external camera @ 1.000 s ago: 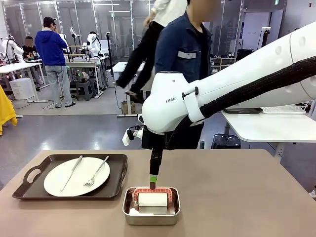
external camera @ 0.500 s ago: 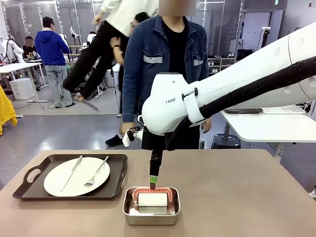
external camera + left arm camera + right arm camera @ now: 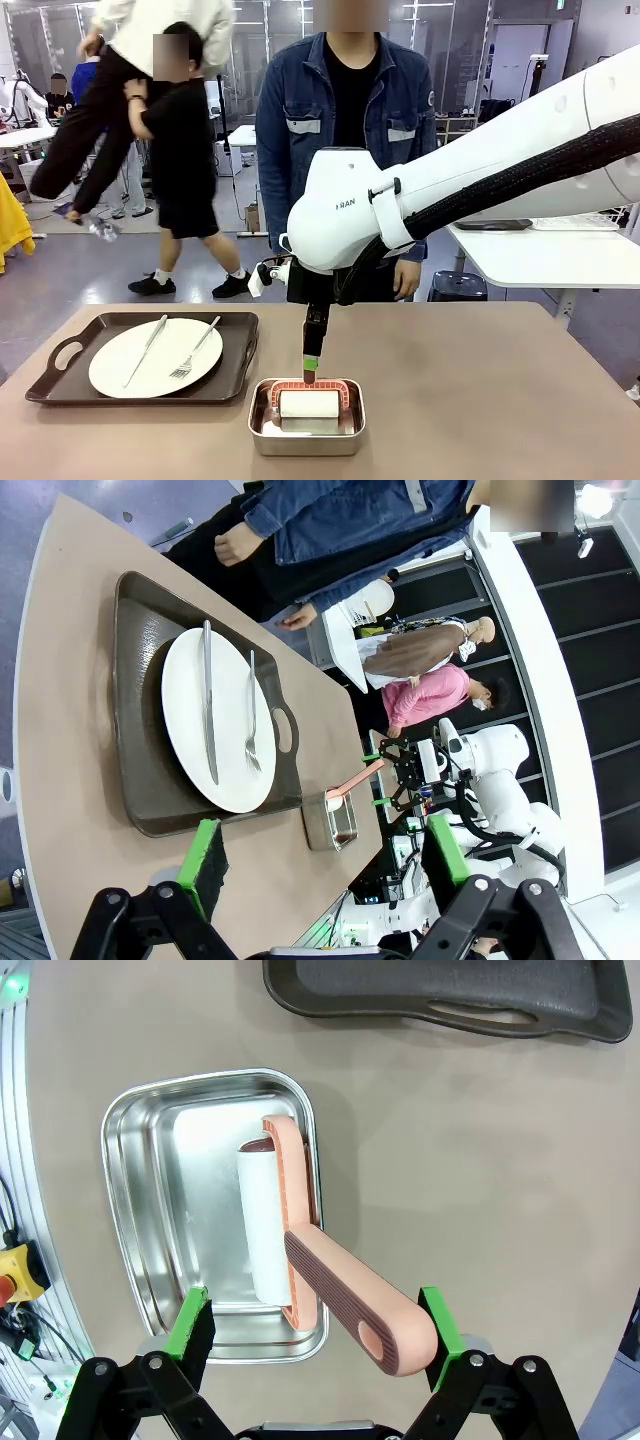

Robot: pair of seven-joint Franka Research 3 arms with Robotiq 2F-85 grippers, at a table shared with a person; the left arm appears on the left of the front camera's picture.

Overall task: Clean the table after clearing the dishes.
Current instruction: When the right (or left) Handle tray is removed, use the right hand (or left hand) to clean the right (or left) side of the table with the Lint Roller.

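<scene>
1. A dark tray (image 3: 140, 398) sits along the left edge of the table (image 3: 480, 390), its cut-out handle close to that edge. It carries a white plate (image 3: 120, 375) with a knife (image 3: 146, 350) and a fork (image 3: 196, 348) lying side by side.
2. In the left wrist view, the left gripper (image 3: 325, 855) hangs over the table with its fingers spread wide and nothing between them. Its exact place over the table is hard to judge.
3. A small steel pan (image 3: 305, 443) stands mid-table by the near edge, a narrow strip of bare table apart from the tray's near right corner. A lint roller (image 3: 308, 404) lies in it, its salmon handle (image 3: 345, 1305) tilting up out of the pan.
4. The right gripper (image 3: 311, 1325) hovers straight above the pan, fingers spread. The handle's end lies between the green pads (image 3: 192, 1322), and the right-hand one seems to touch it. From the front only one finger shows, edge-on.
5. A person (image 3: 300, 120) in a denim jacket stands at the far edge, partly hidden by the right arm (image 3: 480, 170).
6. The table's right half lies bare, and its near edge is cut off.
</scene>
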